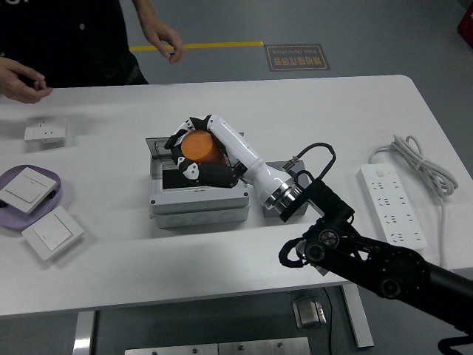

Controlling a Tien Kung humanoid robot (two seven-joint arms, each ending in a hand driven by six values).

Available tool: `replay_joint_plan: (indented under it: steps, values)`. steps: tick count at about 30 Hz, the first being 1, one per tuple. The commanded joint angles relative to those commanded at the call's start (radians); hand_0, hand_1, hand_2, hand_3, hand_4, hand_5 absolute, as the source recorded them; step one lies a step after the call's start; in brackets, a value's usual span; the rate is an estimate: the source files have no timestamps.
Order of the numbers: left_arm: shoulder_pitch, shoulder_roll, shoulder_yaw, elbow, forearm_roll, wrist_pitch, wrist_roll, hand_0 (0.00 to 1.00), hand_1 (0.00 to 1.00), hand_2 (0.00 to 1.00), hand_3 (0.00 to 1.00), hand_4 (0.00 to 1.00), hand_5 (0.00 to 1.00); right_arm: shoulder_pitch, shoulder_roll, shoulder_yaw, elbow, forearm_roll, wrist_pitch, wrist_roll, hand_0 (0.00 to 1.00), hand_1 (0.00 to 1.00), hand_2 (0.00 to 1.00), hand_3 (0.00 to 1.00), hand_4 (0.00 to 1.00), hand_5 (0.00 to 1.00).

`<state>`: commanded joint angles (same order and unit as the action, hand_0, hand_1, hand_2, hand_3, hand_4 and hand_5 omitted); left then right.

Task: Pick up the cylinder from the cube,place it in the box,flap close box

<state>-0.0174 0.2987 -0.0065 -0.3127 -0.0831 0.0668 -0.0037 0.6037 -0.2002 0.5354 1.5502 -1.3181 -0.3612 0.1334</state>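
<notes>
The white worktop (111, 266) fills most of the frame, smooth and matte, with a person standing at its far side in the upper left, both hands (164, 35) held loose above the surface and touching nothing. Near the centre sits the grey plastic box (196, 203), a squarish housing with a dark rectangular opening and its hinged flap raised at the far edge. The right hand (194, 154), black fingers on a glossy white forearm shell, reaches in from the lower right and hangs directly over that opening, its fingers (198, 171) curled around the orange cylinder (197, 146), which is smooth, stubby, and held above the box rather than inside it. The cylinder's long axis looks tilted toward the upper left, so lowering should drop it into the cavity below. The dark grey cube (267, 194) is mostly hidden behind the wrist, just right of the box. The left arm is out of view.
</notes>
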Motion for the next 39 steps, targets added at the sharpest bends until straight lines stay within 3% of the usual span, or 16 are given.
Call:
replay_joint_plan:
  steps: [18, 29, 30, 39]
  values:
    - [-0.004, 0.003, -0.006, 0.0, 0.012, 0.001, 0.004, 0.614, 0.629, 0.611, 0.639, 0.728, 0.282, 0.072, 0.049, -0.085, -0.038, -0.232, 0.029, -0.046, 0.051, 0.165, 0.265, 0.182, 0.002, 0.002]
    - [-0.006, 0.004, -0.013, -0.001, 0.023, 0.002, 0.008, 0.614, 0.629, 0.611, 0.639, 0.728, 0.282, 0.082, 0.089, -0.095, -0.146, -0.478, 0.11, -0.204, 0.055, 0.168, 0.274, 0.2, 0.002, 0.002]
    - [-0.006, 0.003, -0.014, -0.001, 0.026, 0.002, 0.009, 0.614, 0.629, 0.61, 0.639, 0.727, 0.282, 0.083, 0.096, -0.095, -0.166, -0.505, 0.114, -0.228, 0.079, 0.179, 0.301, 0.238, 0.002, 0.002]
    - [-0.009, 0.004, -0.021, -0.002, 0.041, 0.002, 0.013, 0.614, 0.629, 0.61, 0.639, 0.727, 0.279, 0.091, 0.144, -0.075, -0.298, -0.667, 0.105, -0.395, 0.091, 0.184, 0.299, 0.249, 0.002, 0.002]
